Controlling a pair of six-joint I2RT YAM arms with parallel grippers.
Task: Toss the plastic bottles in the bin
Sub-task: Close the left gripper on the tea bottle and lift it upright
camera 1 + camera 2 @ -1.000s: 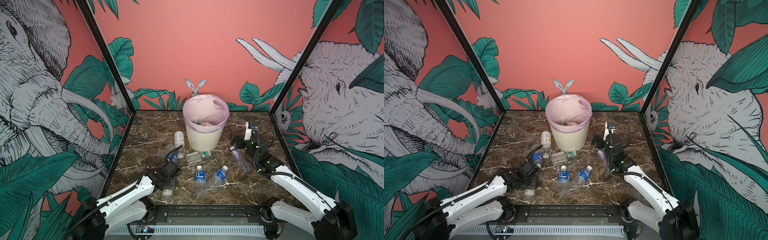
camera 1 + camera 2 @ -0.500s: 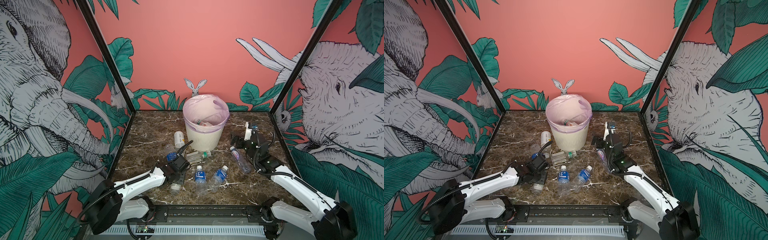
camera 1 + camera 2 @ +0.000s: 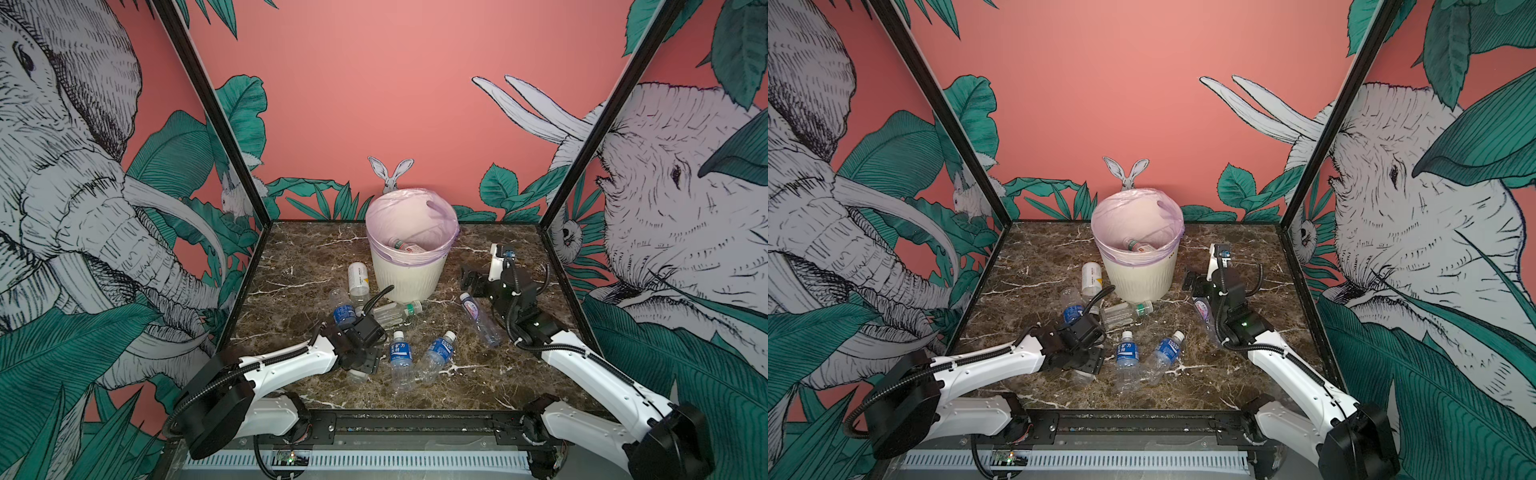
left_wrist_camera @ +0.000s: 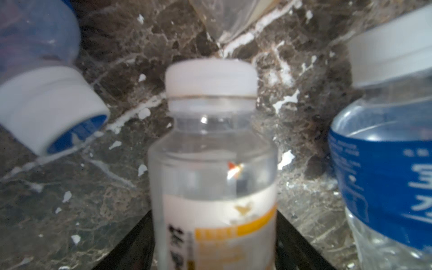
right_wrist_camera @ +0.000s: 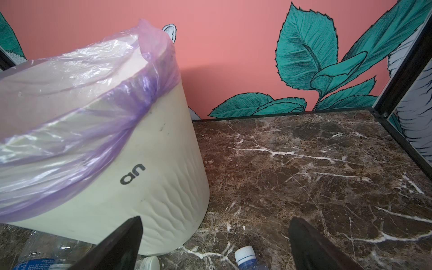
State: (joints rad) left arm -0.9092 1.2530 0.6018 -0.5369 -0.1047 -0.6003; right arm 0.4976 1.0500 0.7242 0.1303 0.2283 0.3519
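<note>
The left pincer [image 4: 214,217] is holding a white-capped bottle [image 4: 214,163] with a white-and-yellow label near the front edge of the tabletop. Its black jaws are sitting close against both sides of the bottle. They are squeezing it, though the wrist view is blurring and cutting them off at the frame edge. In both top views the pincer is covering most of this bottle.

The right pincer [image 5: 216,219] is hanging wide open and empty just beside the bin [image 3: 407,278], which is standing at the back with 1 bottle [image 3: 407,246] showing inside. The rim is hiding the rest of its contents.

At least 6 more bottles are lying in front of the bin, among them 3 blue-labelled ones [image 3: 400,353].

The bottle is looking empty, so probably light, thin-walled, slick and ready to roll or crumple. Gripping across the labelled middle, or the stiffer shoulder, seems safest.
</note>
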